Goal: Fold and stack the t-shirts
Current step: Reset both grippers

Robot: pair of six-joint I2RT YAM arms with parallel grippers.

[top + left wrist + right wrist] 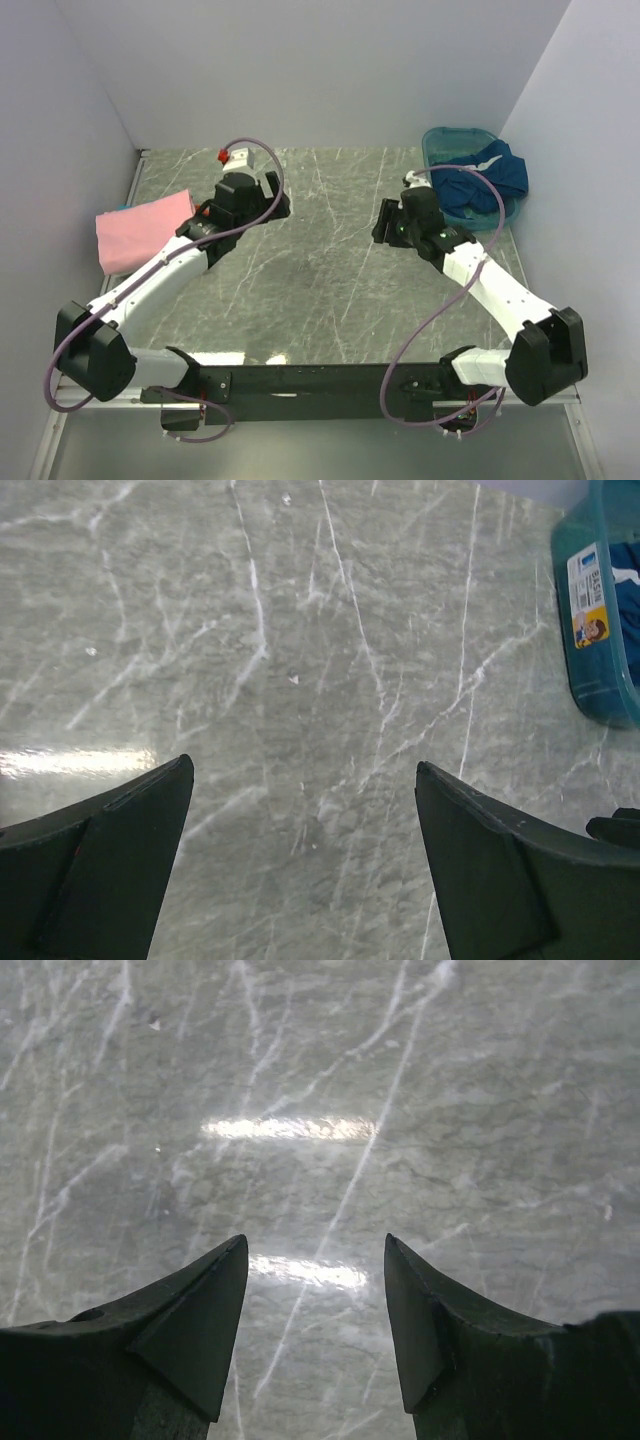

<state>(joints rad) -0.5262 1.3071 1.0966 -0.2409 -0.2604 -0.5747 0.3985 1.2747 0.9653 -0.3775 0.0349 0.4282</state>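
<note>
Left gripper (302,770): hanging wide open over the bare counter (320,270), holding nothing.
Right gripper (315,1242): hovering above the counter, jaws apart and gripping nothing.
Pink t-shirt (140,235): lying folded at the counter's left edge, beside the left arm.
Dark blue t-shirt (490,172): spilling out of the teal basin (440,137), far right corner.

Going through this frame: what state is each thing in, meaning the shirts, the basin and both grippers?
Light pink cloth t-shirt: folded flat, lying at the left edge of the grey marble table.
Dark blue cloth t-shirt: crumpled, not folded, in the basin and spilling over its rim.
Teal plastic basin: upright at the far right corner, holding the blue shirt.
Left gripper: open, holding nothing.
Right gripper: open, holding nothing.
</note>
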